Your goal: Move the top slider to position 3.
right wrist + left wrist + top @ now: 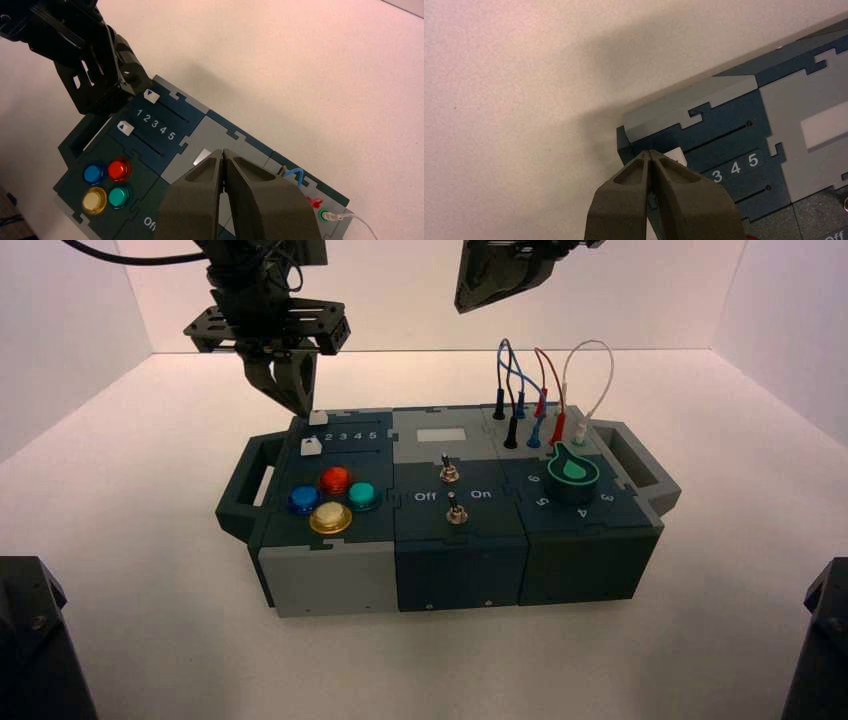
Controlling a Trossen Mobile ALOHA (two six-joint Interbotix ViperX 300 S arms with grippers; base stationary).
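The top slider (319, 418) is a tiny white cube at the left end of the far slot on the dark teal panel; in the right wrist view the top slider (151, 95) stands by the numeral 1. Position 3 (155, 124) is printed in the row between the two slots, and the 3 (717, 176) also shows in the left wrist view. My left gripper (300, 405) points down just left of the knob, shut, with nothing between its fingers. Its tips (650, 152) are beside the white knob (678, 156). My right gripper (223, 151) hangs shut high above the box's middle.
A second white slider (310, 447) sits in the near slot. Below it are four round buttons: red (335, 479), blue (303, 500), teal (362, 495) and yellow (330, 518). Two metal toggles (450, 472), a green dial (574, 470) and plugged wires (530, 390) lie to the right.
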